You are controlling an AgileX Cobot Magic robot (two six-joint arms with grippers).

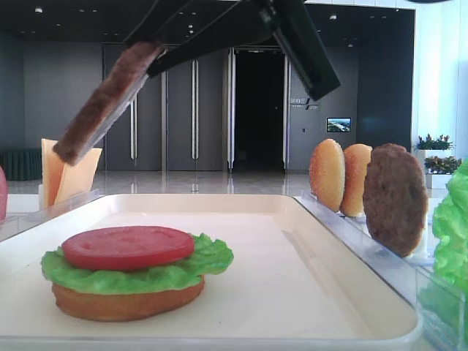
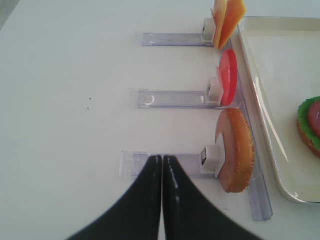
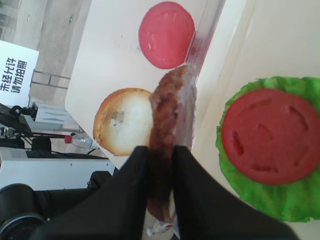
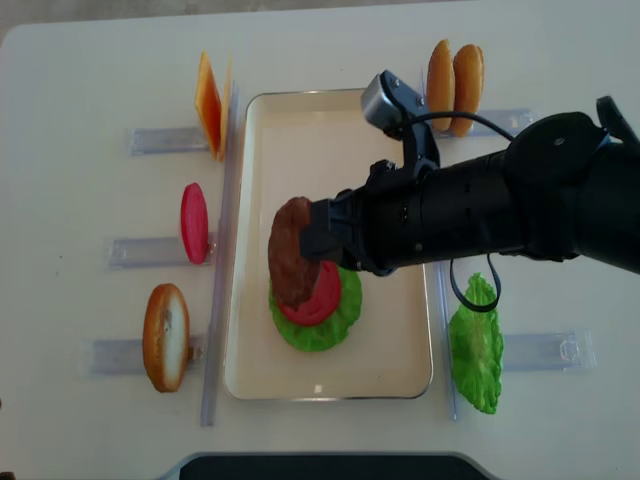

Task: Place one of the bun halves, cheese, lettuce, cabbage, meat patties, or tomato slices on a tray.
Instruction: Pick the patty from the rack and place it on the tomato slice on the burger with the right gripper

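**Above the stack: patty held, not yet placed**

Between the fingers of your right hand (image 3: 159, 162) a meat patty (image 3: 167, 117) is clamped edge-on, hanging tilted over the tray (image 4: 300, 130). Just below and beside it sits the stack it seems meant for: bun half (image 1: 128, 301), lettuce (image 1: 139, 274), tomato slice (image 1: 128, 246). Holding it by the rim leaves its flat face free to land. Your left hand (image 2: 161, 165) is closed on nothing, parked over the desk (image 2: 65, 100) near the holders
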